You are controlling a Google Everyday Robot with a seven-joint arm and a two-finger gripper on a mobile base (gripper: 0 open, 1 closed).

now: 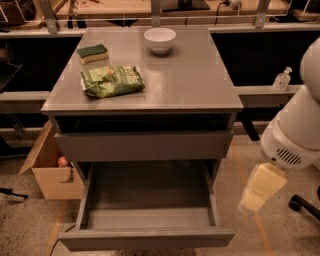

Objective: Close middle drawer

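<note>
From my seat I see a speckled floor (30,220) crossed by orange tape lines (263,239), under dim, warm light. A cardboard box (47,172) stands open on the floor just left of the grey desk (190,75). Behind the desk runs a grey ledge (260,92) with dark space under it and a clear bottle (282,80) on it. Farther back there is a wooden worktop (125,7) behind metal posts (48,15). A black castor (296,202) sits at far right. The hand (261,189) hangs right of the desk, low.

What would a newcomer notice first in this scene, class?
The middle drawer stands pulled far out and empty, low in front. To its right the gripper hangs beside it, not touching. On the tabletop lie a green bag, a sponge and a white bowl.
</note>
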